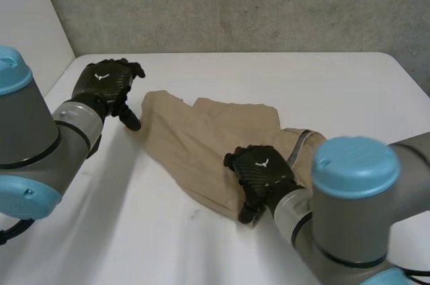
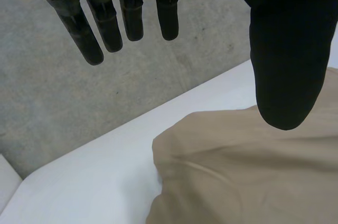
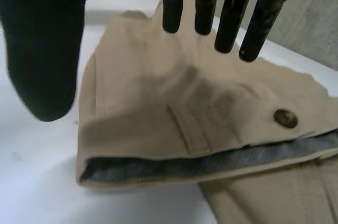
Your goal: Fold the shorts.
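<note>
You're at a robot test bench: a lab or workshop room, going by the fittings.

- Far side: rough grey concrete wall (image 1: 235,3), unpainted, running the full width behind the table.
- Far left: smooth white panel (image 1: 27,9) meets the concrete at a corner.
- White table (image 1: 336,90): plain matt top, rounded far-right corner.
- Near side: two industrial arms come in, left arm (image 1: 27,144) and right arm (image 1: 356,197), with grey joints and light-blue caps.
- On the top: one pair of tan shorts (image 1: 201,137), lying rumpled on the bare work surface.
</note>
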Robot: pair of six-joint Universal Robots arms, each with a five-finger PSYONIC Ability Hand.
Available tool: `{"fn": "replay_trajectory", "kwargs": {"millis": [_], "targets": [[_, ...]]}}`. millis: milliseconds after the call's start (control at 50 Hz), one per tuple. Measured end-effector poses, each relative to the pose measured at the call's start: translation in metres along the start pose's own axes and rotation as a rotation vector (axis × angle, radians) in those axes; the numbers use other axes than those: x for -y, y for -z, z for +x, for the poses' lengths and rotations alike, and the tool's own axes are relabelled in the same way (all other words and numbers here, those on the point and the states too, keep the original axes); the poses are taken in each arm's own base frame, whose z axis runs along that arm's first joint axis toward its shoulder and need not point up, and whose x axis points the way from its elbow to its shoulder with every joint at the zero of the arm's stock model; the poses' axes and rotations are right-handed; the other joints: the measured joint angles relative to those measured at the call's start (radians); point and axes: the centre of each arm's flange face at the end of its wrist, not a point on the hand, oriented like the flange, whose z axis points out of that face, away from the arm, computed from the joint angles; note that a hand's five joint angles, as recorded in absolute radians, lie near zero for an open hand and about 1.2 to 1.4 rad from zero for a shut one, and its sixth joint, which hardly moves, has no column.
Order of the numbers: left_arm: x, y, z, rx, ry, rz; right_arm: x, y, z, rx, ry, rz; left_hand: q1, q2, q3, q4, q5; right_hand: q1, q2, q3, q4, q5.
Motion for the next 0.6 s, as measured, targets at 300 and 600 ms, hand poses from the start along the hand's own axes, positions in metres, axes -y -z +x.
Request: {"fn": "replay_trajectory", "kwargs": {"millis": [300,600], "targets": [[-0.011,0.005,-0.004,0.012,-0.002,-0.037,-0.030,-0.025,-0.002,-0.066,0.069,-0.019,0.000,0.000,0.000,0.000,0.000,0.097,0.097,0.112,0.118,0.102],[-0.005,0.011,-0.005,0.013,-0.002,-0.018,-0.008,-0.016,0.009,-0.092,0.063,0.046,0.000,0.000,0.000,0.000,0.000,0.665,0.829,0.828,0.841,0.804]]}}
